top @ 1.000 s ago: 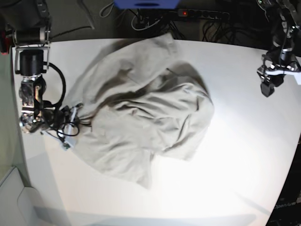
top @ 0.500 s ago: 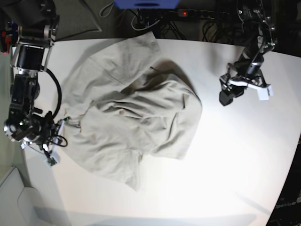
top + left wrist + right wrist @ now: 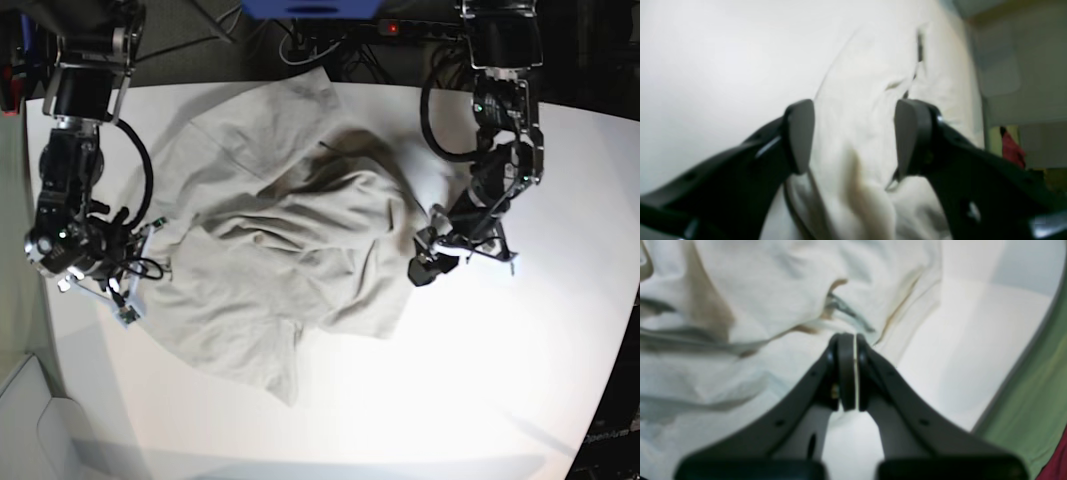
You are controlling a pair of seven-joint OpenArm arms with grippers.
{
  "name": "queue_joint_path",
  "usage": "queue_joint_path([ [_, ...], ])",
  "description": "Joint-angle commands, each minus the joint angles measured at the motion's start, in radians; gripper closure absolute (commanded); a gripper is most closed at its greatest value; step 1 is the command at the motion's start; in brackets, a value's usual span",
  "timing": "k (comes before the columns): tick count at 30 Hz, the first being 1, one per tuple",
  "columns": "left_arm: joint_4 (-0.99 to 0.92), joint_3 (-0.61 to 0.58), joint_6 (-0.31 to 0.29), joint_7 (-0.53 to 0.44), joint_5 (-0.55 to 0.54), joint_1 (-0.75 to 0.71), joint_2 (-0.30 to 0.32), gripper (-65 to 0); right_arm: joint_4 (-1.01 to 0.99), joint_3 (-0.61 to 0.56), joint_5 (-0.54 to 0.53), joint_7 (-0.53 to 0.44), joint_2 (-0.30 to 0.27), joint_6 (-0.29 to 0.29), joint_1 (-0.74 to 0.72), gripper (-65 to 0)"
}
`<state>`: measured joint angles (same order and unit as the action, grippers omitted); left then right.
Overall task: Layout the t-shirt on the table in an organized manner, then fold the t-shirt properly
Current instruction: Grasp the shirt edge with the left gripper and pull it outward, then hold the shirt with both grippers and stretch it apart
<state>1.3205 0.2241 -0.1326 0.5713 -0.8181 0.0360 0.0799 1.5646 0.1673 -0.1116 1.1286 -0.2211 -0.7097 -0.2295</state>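
Note:
The light grey-beige t-shirt [image 3: 280,240] lies crumpled and wrinkled across the middle of the white table [image 3: 450,400]. At its left edge my right gripper [image 3: 148,258] is raised above the table; in the right wrist view this gripper [image 3: 847,340] is shut, with a thin strip of the t-shirt [image 3: 740,306] pinched between the pads. My left gripper [image 3: 422,268] hovers at the shirt's right edge. In the left wrist view it [image 3: 853,133] stands open, its fingers [image 3: 800,133] apart, with the t-shirt [image 3: 873,83] lying below and nothing held.
A power strip [image 3: 420,30], cables and a blue object [image 3: 310,8] sit beyond the table's far edge. The table's rounded left edge meets a green surface [image 3: 1033,400] close to my right gripper. Bare tabletop [image 3: 723,50] stretches beside the shirt.
My left arm has swung in from the table's far right to the shirt's right edge. My right gripper has risen at the shirt's left edge.

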Motion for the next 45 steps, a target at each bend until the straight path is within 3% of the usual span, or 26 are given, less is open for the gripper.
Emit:
queue_joint_path([
  [1,-0.023,-0.009,-0.011,-0.020,-0.016,0.051,0.001,-37.1,0.021,0.004,-0.010,-0.014,-0.016,0.012,-0.018,0.0],
  [10,-0.299,-0.015,-0.009,-0.020,-0.011,0.216,-0.015,-36.9,0.024,0.004,-0.010,-0.008,-0.019,0.012,-0.003,0.0],
  [14,-0.364,-0.015,-0.009,-0.020,0.096,0.250,-0.036,-36.4,0.024,0.004,-0.009,-0.006,-0.019,0.012,-0.003,0.0],
  [17,-0.387,-0.015,-0.009,-0.018,0.236,0.258,-0.078,-28.0,0.024,0.004,-0.009,-0.006,-0.019,0.012,-0.003,0.0],
  [22,-0.358,-0.007,-0.009,-0.010,0.302,0.249,-0.088,0.0,0.024,0.004,-0.009,-0.006,-0.019,0.012,-0.003,0.0],
  [26,-0.249,-0.002,-0.009,0.059,0.271,0.201,-0.047,0.0,0.024,0.004,-0.009,-0.006,-0.019,0.012,-0.003,0.0],
  [29,-0.063,0.019,0.004,0.108,0.216,0.143,-0.021,-0.4,0.021,0.004,-0.009,-0.011,-0.019,0.012,-0.003,0.0],
  [33,0.271,0.093,0.176,0.138,0.177,0.057,-0.010,-0.4,0.017,0.004,-0.009,-0.015,-0.014,0.012,-0.003,0.0],
  [39,0.594,0.099,0.448,0.138,0.230,-0.044,0.045,-0.4,0.017,0.004,-0.010,-0.017,-0.011,0.012,-0.006,0.0],
  [42,0.644,0.102,0.540,0.138,0.299,-0.130,0.056,-0.4,0.017,0.004,-0.010,-0.017,-0.011,0.012,-0.009,0.0],
  [45,0.664,0.103,0.587,0.131,0.368,-0.212,0.079,-0.4,0.017,0.004,-0.010,-0.017,-0.011,0.012,-0.005,0.0],
])
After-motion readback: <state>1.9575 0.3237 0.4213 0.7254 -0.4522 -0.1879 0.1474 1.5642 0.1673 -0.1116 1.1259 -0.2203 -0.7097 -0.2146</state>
